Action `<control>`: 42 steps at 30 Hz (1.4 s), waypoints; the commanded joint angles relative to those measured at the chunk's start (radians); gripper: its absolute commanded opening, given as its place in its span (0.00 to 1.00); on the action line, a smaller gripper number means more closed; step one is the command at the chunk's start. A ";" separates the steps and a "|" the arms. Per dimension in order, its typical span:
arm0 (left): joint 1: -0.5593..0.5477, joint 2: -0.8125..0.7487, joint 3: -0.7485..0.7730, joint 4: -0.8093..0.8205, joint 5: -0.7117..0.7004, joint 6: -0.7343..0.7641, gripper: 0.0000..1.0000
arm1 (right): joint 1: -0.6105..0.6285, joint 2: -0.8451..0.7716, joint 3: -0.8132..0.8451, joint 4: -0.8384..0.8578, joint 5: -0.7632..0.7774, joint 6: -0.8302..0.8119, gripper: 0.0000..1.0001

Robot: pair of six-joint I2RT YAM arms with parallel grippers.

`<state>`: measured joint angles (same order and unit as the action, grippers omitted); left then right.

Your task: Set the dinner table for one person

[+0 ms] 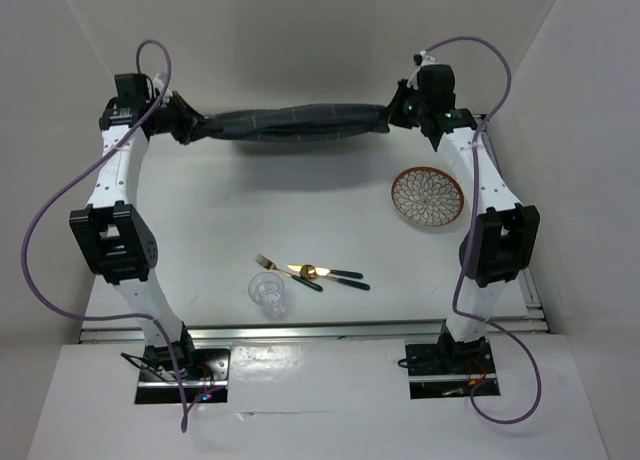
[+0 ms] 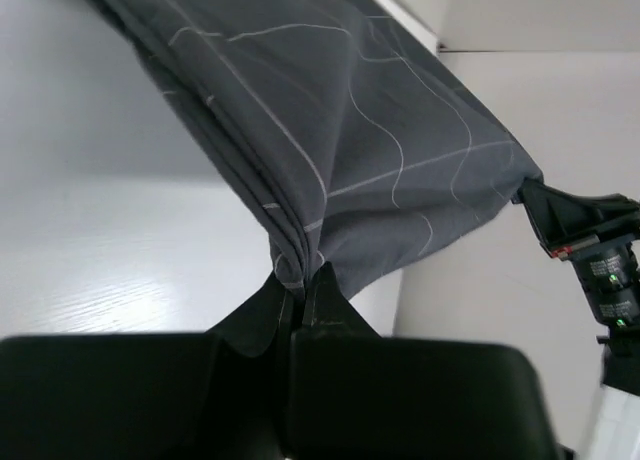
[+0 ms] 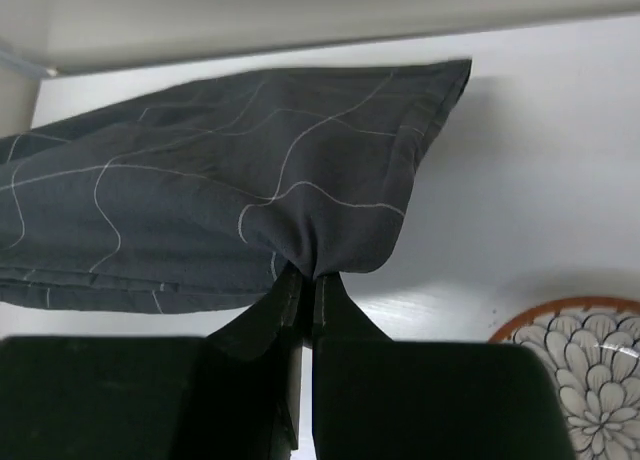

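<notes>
Nearest my left wrist lens, the left gripper [image 2: 298, 280] pinches one end of the dark grey checked cloth placemat [image 2: 340, 130]; the right gripper [image 3: 308, 275] pinches the other.

Both pairs of fingers are closed tight on bunched fabric, and the cloth hangs stretched between them, seemingly lifted over the far part of the large white rectangular dinner table [image 1: 300, 200]. I judge this to be the mat-laying step, with nothing set yet. Next I would bring both arms towards the front, still apart, lower evenly so the mat lands flat, and avoid the clear glass tumbler [image 1: 268, 290], the gold, dark-handled cutlery [image 1: 310, 273] and the round flower-patterned plate [image 1: 428, 197].
</notes>
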<state>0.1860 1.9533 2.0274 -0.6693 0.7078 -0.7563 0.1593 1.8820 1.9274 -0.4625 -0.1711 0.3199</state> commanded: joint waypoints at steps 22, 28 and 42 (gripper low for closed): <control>-0.083 -0.171 -0.615 -0.016 -0.357 0.129 0.00 | 0.158 -0.312 -0.800 0.142 -0.015 0.079 0.28; -0.143 0.007 -0.463 -0.039 -0.402 0.149 0.00 | 0.194 -0.031 -0.604 0.131 -0.045 0.088 0.06; -0.181 0.118 -0.604 -0.018 -0.490 0.152 0.00 | 0.195 -0.010 -0.833 0.185 -0.036 0.128 0.00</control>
<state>0.0189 2.0785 1.4910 -0.7006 0.2600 -0.6182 0.3450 1.9202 1.1820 -0.2806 -0.2409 0.4427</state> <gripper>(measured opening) 0.041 0.096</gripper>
